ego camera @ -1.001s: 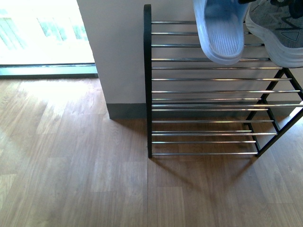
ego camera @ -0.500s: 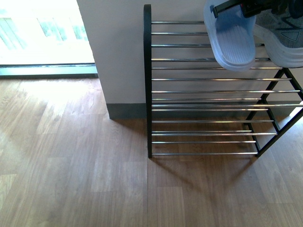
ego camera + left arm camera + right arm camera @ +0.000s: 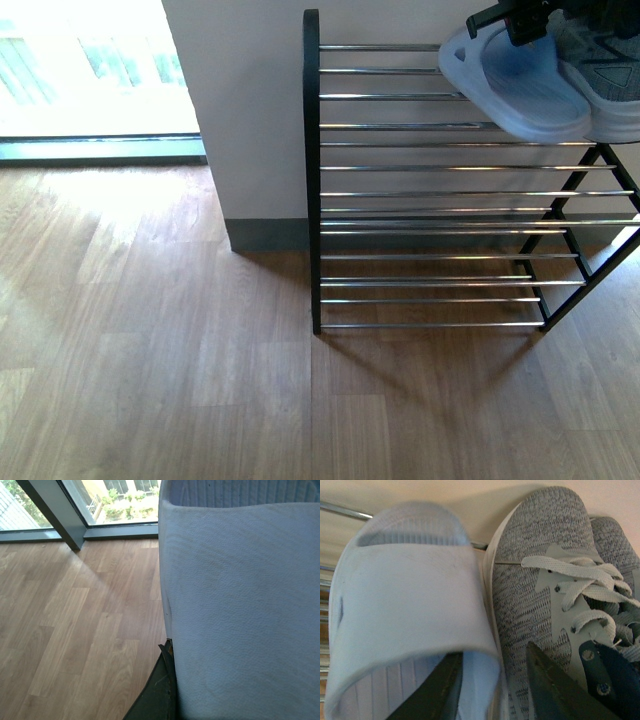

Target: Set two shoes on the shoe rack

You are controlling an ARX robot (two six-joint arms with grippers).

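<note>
The shoe rack has a black frame and chrome rods and stands against the wall. A pale blue slide lies sole-down on its top shelf, right beside a grey knit sneaker. My left gripper is shut on another pale blue slide; in the left wrist view that slide's strap fills the right half of the picture and only one dark finger shows. My right gripper stands open over the slide and the sneaker. A second sneaker lies beyond the first.
The rack's lower shelves hold nothing. A white wall with a grey skirting stands left of the rack, and a bright window is further left. Wooden floor spreads in front.
The slide has swung from hanging toe-down to lying flatter on the top shelf. It has also shifted right, up against the sneaker.
</note>
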